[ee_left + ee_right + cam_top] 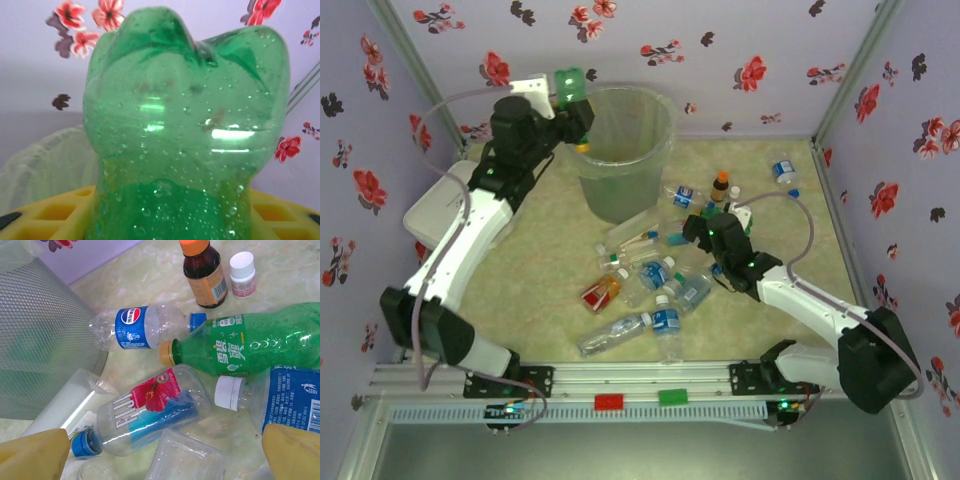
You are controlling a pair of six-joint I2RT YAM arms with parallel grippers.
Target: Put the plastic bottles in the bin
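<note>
My left gripper [574, 100] clamps one green bottle [185, 130] at the one bin's [620, 190] rim. My right gripper [162, 455] gapes wide above four plastic bottles [150, 410].

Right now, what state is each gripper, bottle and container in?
bin, upright, mouth open.
left gripper, shut on the held green bottle.
held green bottle, in the air near the bin's rim.
right gripper, open above the pile.
FIJI bottle, on its side, capped.
Pepsi bottle, on its side, crumpled, capped.
lying green bottle, on its side.
brown vial, upright, capped.
</note>
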